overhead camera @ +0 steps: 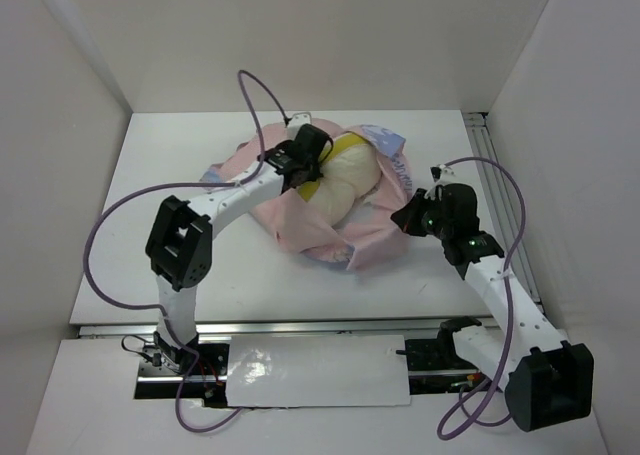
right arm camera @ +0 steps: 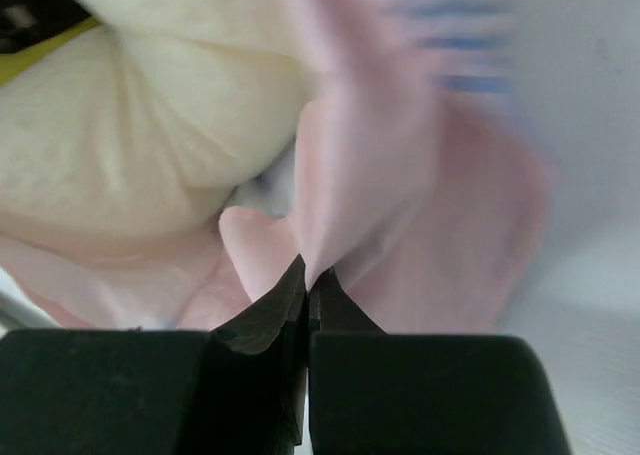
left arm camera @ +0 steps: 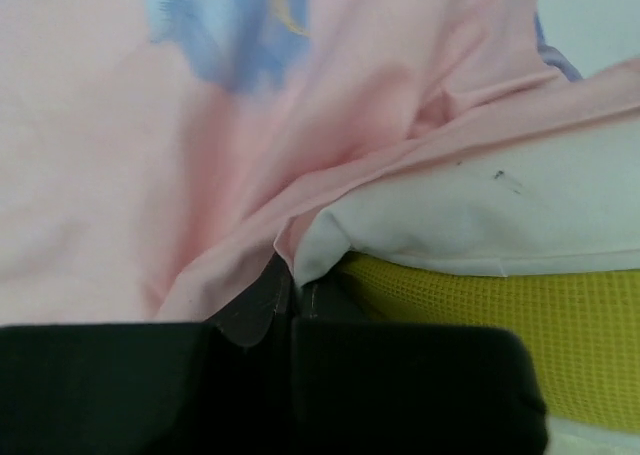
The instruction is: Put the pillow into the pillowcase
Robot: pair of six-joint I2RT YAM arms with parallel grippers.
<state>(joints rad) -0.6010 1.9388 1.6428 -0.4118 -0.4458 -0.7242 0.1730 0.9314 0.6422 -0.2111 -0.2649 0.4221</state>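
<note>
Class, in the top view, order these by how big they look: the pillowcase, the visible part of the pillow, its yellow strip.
1. pillowcase, spread widest
2. pillow, uncovered part only
3. yellow strip, a thin band

A crumpled pale pink fabric pillowcase [overhead camera: 320,235] was found spread right on the flat white table [overhead camera: 250,290], around the middle, closer to the back.

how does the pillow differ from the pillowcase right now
The pillow is plump and white with a yellow strip; the pillowcase is thin, pink and crumpled. The pillow lies mostly uncovered, while the pillowcase is bunched under and around it, one fold pinched in the right gripper. Both are soft and touch each other.
</note>
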